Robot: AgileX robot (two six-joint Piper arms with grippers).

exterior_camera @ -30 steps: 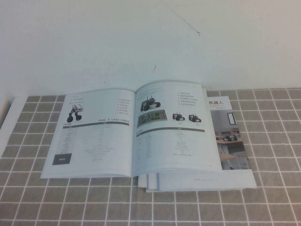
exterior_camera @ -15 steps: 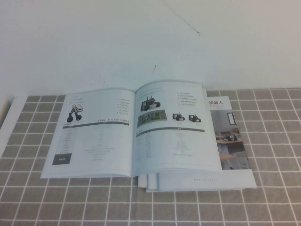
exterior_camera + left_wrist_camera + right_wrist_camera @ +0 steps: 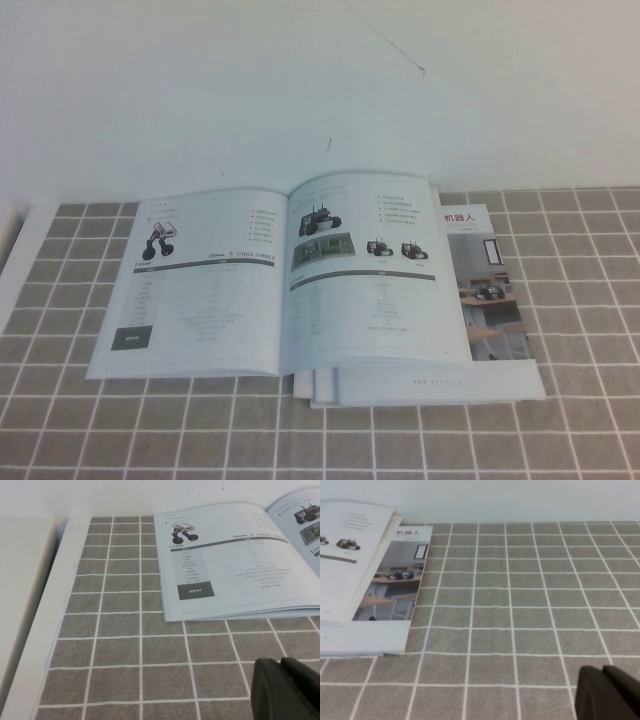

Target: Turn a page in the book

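1. The book (image 3: 285, 285) is shown open on the tiled desk (image 3: 580, 300), spine running 12 to 6.
2. The page (image 3: 372, 275) lies at 10 o'clock from the right pincer (image 3: 610, 692), which is closed and empty.
3. The left pincer (image 3: 285, 690) is parked farther off; it is closed and empty too.

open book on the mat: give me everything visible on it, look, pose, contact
The book is a thin, glossy white catalogue lying open and face up on the grey tiled mat. Its left-hand sheet shows a two-wheeled robot above a dark rectangle; the page on the right shows a black wheeled robot, small photos and a grey-barred table. The sheets bow slightly at the spine. Its right side overlaps a booklet with a room photo. Neither the left gripper nor the right gripper touches it.
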